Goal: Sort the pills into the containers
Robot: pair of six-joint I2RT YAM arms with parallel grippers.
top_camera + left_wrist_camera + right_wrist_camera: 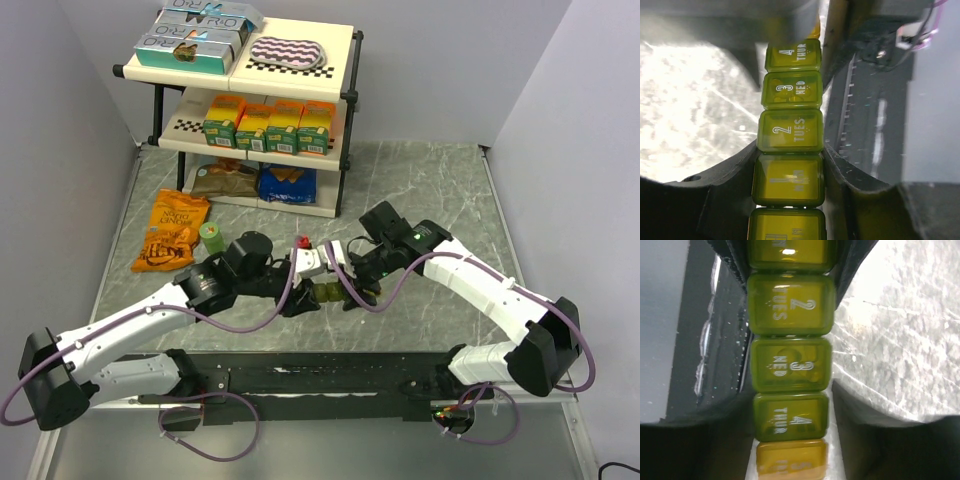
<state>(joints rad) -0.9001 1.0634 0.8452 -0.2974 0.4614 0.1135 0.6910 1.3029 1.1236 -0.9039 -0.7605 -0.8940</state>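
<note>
The containers point(328, 292) are a narrow strip of green-to-yellow lidded compartments, lying between both grippers at the middle front of the table. In the left wrist view the containers point(790, 135) run straight up, with lids marked MON, TUES, WED and THUR all shut. My left gripper point(788, 182) is shut on the MON compartment, and it shows in the top view point(300, 297). My right gripper point(790, 432) straddles the THUR compartment of the containers point(790, 365), with a thin pale gap on one side. It meets the strip from the right point(350, 290). No loose pills show.
A small red thing point(302, 241) lies just behind the grippers. A green bottle point(211, 236) and an orange snack bag point(172, 232) are at the left. A stocked three-tier shelf point(250, 110) stands at the back. A black rail point(320, 375) runs along the near edge.
</note>
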